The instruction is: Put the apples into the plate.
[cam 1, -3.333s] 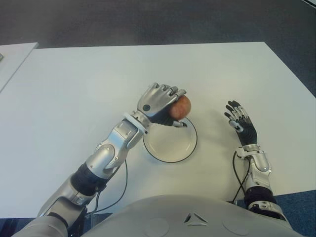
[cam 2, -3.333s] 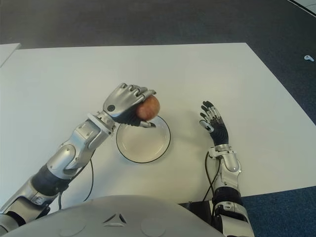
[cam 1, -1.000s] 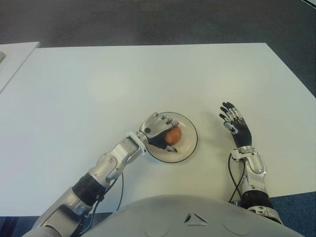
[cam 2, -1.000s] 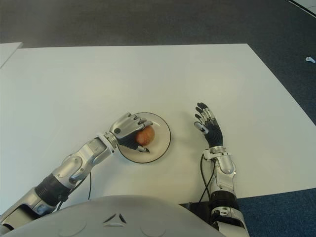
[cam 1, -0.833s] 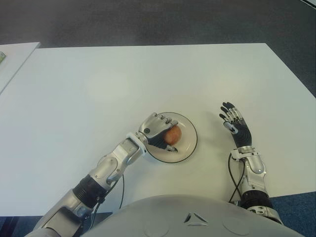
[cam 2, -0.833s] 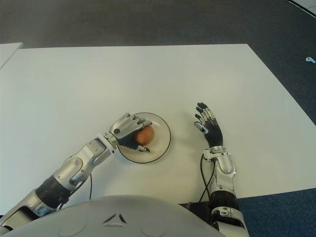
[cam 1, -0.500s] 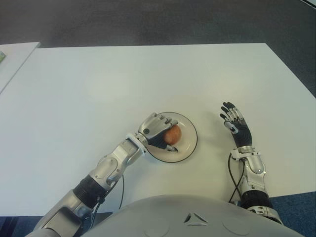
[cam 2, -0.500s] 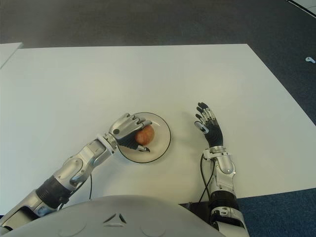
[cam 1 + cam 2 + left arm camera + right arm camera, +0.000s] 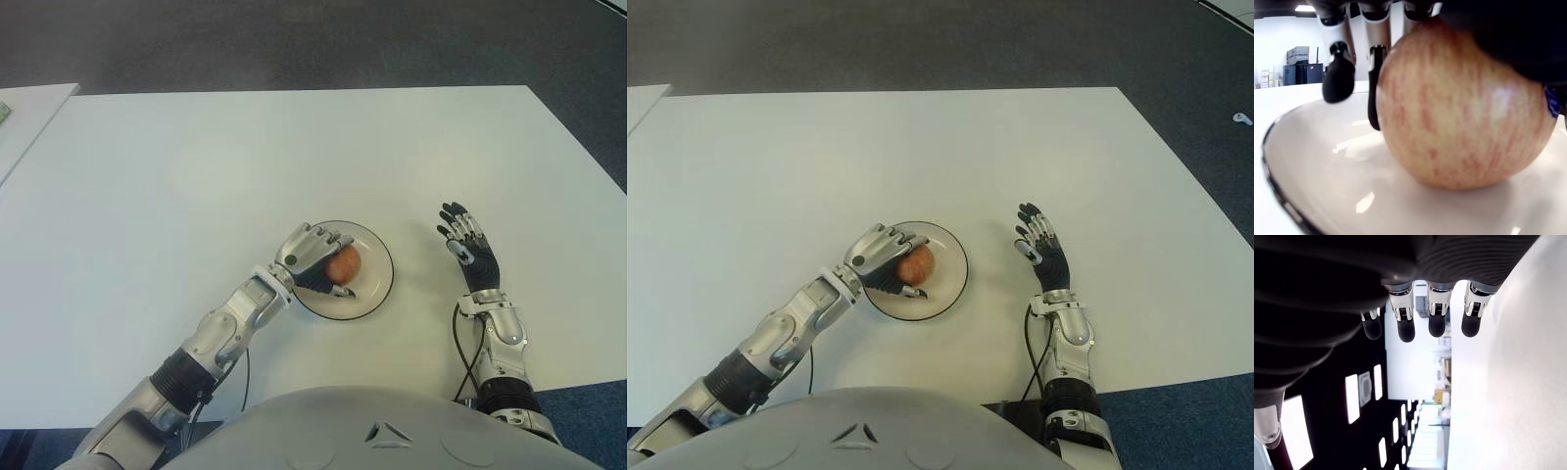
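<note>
apple (image 9: 343, 264): its left side is covered by the left hand (image 9: 312, 257)
plate (image 9: 377, 289): left rim hidden under that hand
left forearm: cut off at the lower left frame edge
palm contact: cannot tell

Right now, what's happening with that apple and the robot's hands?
Left hand wrapped around apple, apple down on plate. Right hand open, right of plate, holding nothing. Nothing in the way.

White table (image 9: 196, 166), black-rimmed plate (image 9: 377, 294) near its middle.
</note>
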### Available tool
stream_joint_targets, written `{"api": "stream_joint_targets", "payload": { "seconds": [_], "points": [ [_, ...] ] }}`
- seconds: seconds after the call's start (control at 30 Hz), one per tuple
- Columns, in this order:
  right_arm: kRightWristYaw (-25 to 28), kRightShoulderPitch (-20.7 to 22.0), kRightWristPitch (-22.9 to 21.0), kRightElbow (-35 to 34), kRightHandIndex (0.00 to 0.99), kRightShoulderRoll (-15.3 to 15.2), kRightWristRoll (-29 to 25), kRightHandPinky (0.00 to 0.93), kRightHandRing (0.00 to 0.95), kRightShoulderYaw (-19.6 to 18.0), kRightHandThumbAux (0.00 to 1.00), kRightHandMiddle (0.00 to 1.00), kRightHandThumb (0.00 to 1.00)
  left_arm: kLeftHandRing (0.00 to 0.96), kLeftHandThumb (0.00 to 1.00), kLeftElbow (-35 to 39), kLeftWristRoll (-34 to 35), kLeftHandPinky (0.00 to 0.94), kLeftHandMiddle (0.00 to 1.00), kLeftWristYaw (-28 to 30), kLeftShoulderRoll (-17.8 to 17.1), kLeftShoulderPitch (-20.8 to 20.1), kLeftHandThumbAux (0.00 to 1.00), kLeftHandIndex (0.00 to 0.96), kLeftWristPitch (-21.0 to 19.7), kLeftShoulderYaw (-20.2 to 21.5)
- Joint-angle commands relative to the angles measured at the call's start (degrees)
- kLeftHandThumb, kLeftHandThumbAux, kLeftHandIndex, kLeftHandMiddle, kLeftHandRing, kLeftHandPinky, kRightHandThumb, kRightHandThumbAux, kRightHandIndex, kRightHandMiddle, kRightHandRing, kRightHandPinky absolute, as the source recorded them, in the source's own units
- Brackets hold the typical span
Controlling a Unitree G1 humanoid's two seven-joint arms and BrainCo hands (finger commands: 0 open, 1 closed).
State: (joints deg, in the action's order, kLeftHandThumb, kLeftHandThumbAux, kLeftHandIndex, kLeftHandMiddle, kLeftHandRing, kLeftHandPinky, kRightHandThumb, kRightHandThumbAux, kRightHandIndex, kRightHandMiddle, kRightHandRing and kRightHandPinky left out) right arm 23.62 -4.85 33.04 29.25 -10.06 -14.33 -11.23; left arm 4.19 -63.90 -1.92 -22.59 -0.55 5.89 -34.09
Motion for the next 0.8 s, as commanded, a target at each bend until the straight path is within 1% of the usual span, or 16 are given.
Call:
{"api": "stream_joint_targets", "payload": {
  "seconds": [0.03, 0.07, 0.1, 0.17, 0.27, 0.33, 0.4, 0.47, 0.63, 0.8],
  "points": [
    [-0.37, -7.12, -4.94, 7.11, 0.067, 6.02, 0.36, 0.031, 0.057, 2.54, 0.513, 0.117, 0.204, 0.388, 0.429, -1.86, 0.56, 0.381, 0.396, 0.69, 0.06, 0.91, 0.45, 0.289, -0.65, -0.04],
    [-0.42, -7.11, -4.96, 7.13, 0.067, 5.98, 0.47, 0.028, 0.057, 2.6, 0.512, 0.118, 0.204, 0.344, 0.395, -1.68, 0.05, 0.34, 0.353, 1.21, -0.07, 0.65, 0.432, 0.257, -1.01, -0.15],
    [-0.46, -7.11, -4.97, 7.14, 0.067, 5.95, 0.55, 0.023, 0.056, 2.64, 0.512, 0.118, 0.205, 0.251, 0.33, -1.55, -0.29, 0.253, 0.263, 1.58, -0.16, 0.47, 0.403, 0.188, -1.26, -0.23],
    [-0.55, -7.13, -5.07, 7.12, 0.067, 5.86, 0.76, 0.018, 0.055, 2.75, 0.512, 0.119, 0.204, 0.132, 0.254, -1.0, -0.75, 0.145, 0.146, 3.05, -0.31, 0.15, 0.372, 0.103, -1.94, -0.37],
    [-0.62, -7.18, -5.28, 7.03, 0.067, 5.75, 0.97, 0.017, 0.055, 2.89, 0.512, 0.119, 0.203, 0.051, 0.205, 0.03, -1.19, 0.063, 0.06, 5.8, -0.44, -0.1, 0.349, 0.043, -2.96, -0.54],
    [-0.62, -7.3, -5.52, 6.78, 0.066, 5.64, 1.17, 0.013, 0.055, 3.08, 0.511, 0.121, 0.199, 0.026, 0.182, 1.91, -1.84, 0.032, 0.03, 9.97, -0.73, -0.34, 0.33, 0.022, -4.15, -0.74],
    [-0.64, -7.32, -5.56, 6.75, 0.064, 5.6, 1.31, 0.005, 0.054, 3.18, 0.508, 0.123, 0.193, 0.01, 0.16, 2.9, -2.49, 0.013, 0.012, 12.37, -0.99, -0.46, 0.306, 0.009, -4.84, -0.92],
    [-0.72, -7.31, -5.52, 6.8, 0.063, 5.58, 1.45, 0.002, 0.053, 3.24, 0.507, 0.124, 0.189, 0.005, 0.15, 3.47, -3.16, 0.006, 0.006, 13.6, -1.15, -0.43, 0.293, 0.004, -5.27, -1.0],
    [-1.01, -7.34, -5.57, 6.79, 0.062, 5.59, 1.49, 0.0, 0.052, 3.4, 0.509, 0.128, 0.182, 0.0, 0.134, 4.47, -4.0, 0.0, 0.0, 14.81, -1.28, -0.28, 0.263, 0.0, -5.6, -0.89],
    [-1.34, -7.39, -6.18, 6.6, 0.064, 5.47, 1.5, 0.0, 0.049, 3.67, 0.506, 0.127, 0.176, 0.0, 0.127, 5.62, -4.84, 0.0, 0.0, 14.05, -2.21, -0.32, 0.214, 0.0, -4.54, -0.69]
  ]
}}
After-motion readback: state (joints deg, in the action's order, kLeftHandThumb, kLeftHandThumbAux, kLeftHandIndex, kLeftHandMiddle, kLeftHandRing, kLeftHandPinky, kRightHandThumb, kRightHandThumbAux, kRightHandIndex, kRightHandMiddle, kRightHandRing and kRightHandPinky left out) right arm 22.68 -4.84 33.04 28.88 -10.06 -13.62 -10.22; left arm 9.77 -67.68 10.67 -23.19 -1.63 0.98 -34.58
